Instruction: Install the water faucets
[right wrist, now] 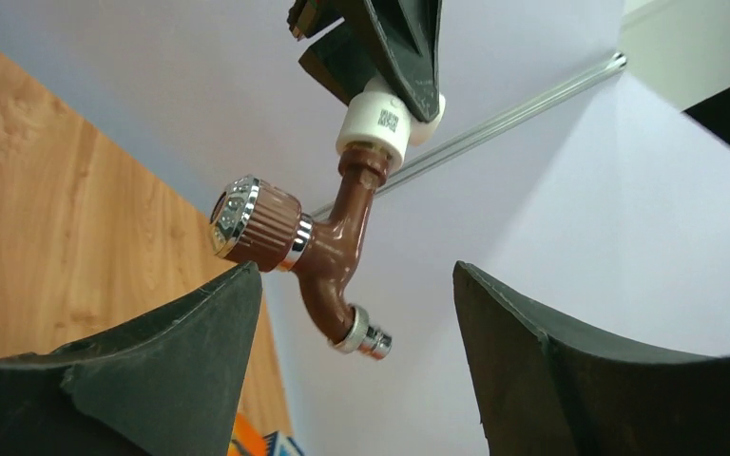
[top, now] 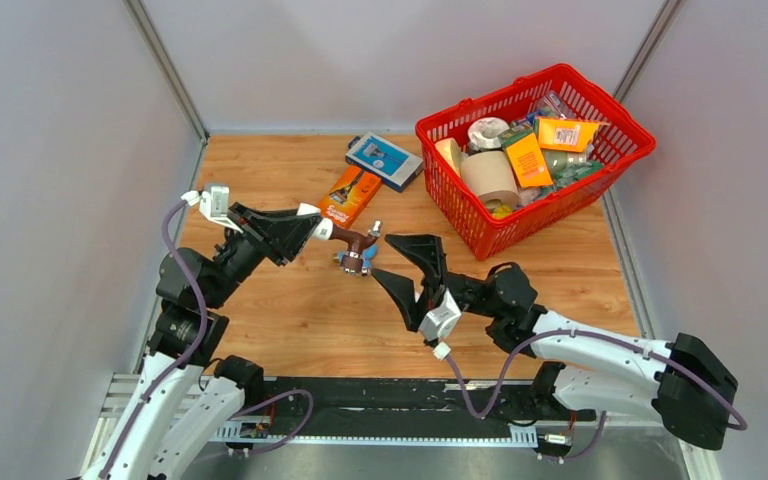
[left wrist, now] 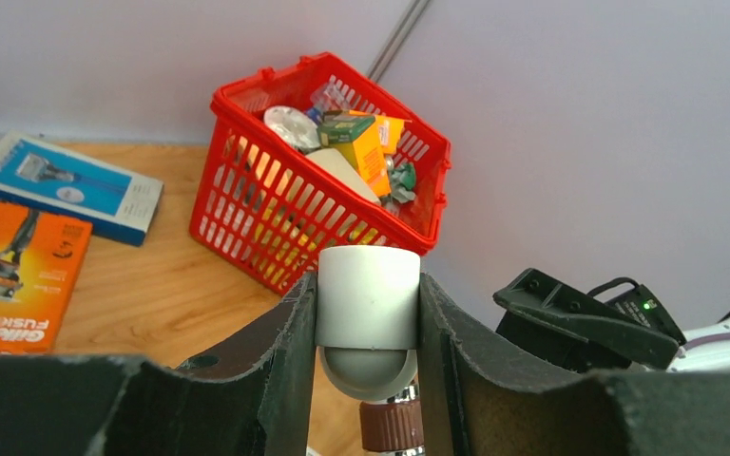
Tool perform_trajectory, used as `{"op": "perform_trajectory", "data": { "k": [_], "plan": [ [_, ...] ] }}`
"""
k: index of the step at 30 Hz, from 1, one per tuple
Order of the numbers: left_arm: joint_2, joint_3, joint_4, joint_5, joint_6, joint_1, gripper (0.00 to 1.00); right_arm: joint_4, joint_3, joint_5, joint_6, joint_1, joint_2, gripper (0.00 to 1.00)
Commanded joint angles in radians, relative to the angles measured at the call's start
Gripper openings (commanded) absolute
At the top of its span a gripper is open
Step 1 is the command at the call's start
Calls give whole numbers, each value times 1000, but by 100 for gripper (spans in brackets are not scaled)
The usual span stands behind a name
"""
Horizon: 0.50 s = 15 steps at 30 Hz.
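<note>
My left gripper (top: 312, 226) is shut on a short white elbow fitting (left wrist: 368, 299) and holds it above the table. The dark brown faucet (top: 352, 241) sticks out of that fitting. In the right wrist view, the brown faucet (right wrist: 328, 247) hangs from the white fitting (right wrist: 385, 123), with its chrome-ringed knob to the left and its silvery spout pointing down. My right gripper (top: 381, 256) is open, its jaws wide apart just right of the faucet and not touching it. A light blue piece (top: 368, 263), perhaps the blue faucet, shows under the brown one, mostly hidden.
A red basket (top: 480, 225) full of packets and a tape roll stands at the back right. A blue razor box (top: 385, 160) and an orange razor box (top: 352, 195) lie behind the grippers. Grey walls close in both sides.
</note>
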Motion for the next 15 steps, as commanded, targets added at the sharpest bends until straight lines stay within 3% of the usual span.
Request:
{"op": "perform_trajectory", "data": {
  "k": [1, 6, 15],
  "plan": [
    [7, 55, 35, 45, -80, -2, 0, 57, 38, 70, -299, 54, 51, 80],
    [28, 62, 64, 78, -138, -1, 0, 77, 44, 135, -434, 87, 125, 79],
    [50, 61, 101, 141, -210, -2, 0, 353, 36, 195, -573, 105, 278, 77]
  ]
}}
